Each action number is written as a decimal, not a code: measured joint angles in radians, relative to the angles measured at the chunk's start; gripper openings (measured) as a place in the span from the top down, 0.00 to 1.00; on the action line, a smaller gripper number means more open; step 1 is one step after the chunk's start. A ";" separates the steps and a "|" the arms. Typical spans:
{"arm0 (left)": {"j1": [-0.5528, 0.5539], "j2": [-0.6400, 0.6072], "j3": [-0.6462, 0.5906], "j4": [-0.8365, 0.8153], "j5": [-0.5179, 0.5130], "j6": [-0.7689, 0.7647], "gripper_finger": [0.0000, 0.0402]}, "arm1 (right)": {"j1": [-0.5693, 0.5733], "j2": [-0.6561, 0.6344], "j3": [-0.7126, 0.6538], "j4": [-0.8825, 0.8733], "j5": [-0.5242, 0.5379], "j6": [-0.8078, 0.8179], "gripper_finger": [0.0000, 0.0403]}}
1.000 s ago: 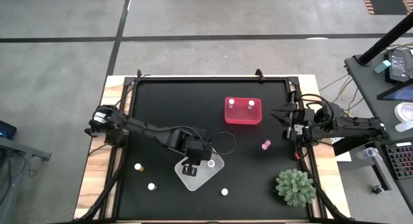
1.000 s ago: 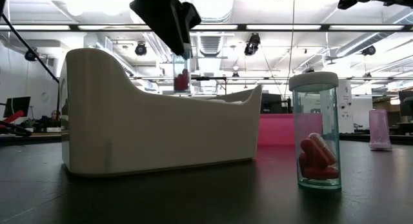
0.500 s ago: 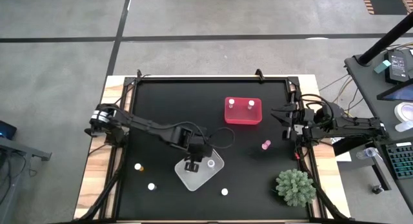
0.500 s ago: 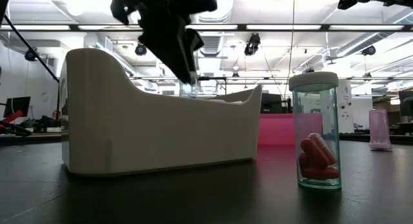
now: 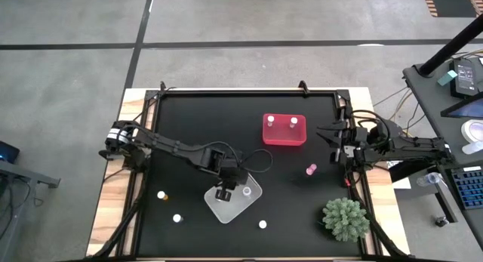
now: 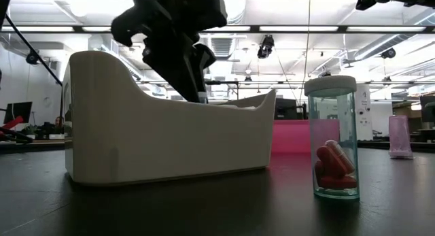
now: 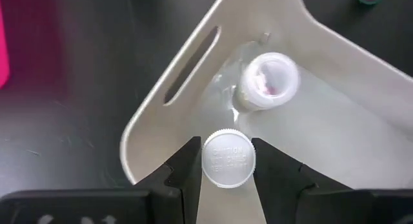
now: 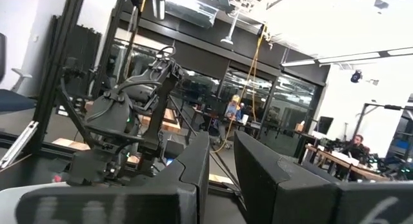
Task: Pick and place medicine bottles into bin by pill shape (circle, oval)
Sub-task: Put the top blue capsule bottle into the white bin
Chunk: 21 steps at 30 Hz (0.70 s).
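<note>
My left gripper (image 5: 225,192) reaches down into the white bin (image 5: 234,205) and is shut on a small bottle with a white cap (image 7: 228,158). In the low view the bin's wall (image 6: 170,144) hides the bottle and the fingertips. A second white-capped bottle (image 7: 270,81) stands on the bin's floor beside it. The pink bin (image 5: 284,131) holds two bottles. A pink bottle (image 5: 311,170) stands on the mat to its right. My right gripper (image 5: 334,137) waits slightly open at the right edge, touching nothing. My left gripper pinches the bottle between its two fingers (image 7: 187,169), at opposite sides just under the white cap (image 7: 228,179). The fingers come from above, pointing down. The bottle stands upright inside the white bin; whether its base touches the bin's floor cannot be told.
Three loose bottles stand at the near side (image 5: 161,195), (image 5: 177,217), (image 5: 263,224); one, teal with red oval pills, shows close up in the low view (image 6: 333,147). A spiky green plant (image 5: 346,218) stands at the near right.
My left gripper has gone down into the white bin, still shut on the bottle. The bottle showed above the bin's rim in the low view a second ago and has now sunk behind the bin's wall.
</note>
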 joint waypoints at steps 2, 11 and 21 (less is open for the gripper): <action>0.004 0.000 -0.001 0.001 0.000 0.011 0.74 | 0.000 0.000 0.000 -0.002 0.008 0.000 0.84; 0.022 0.000 -0.031 0.044 0.022 0.037 0.74 | 0.000 0.000 0.000 -0.005 0.009 -0.002 0.84; 0.042 0.000 -0.055 0.078 0.047 0.064 0.74 | 0.000 0.000 0.000 -0.005 0.009 -0.002 0.84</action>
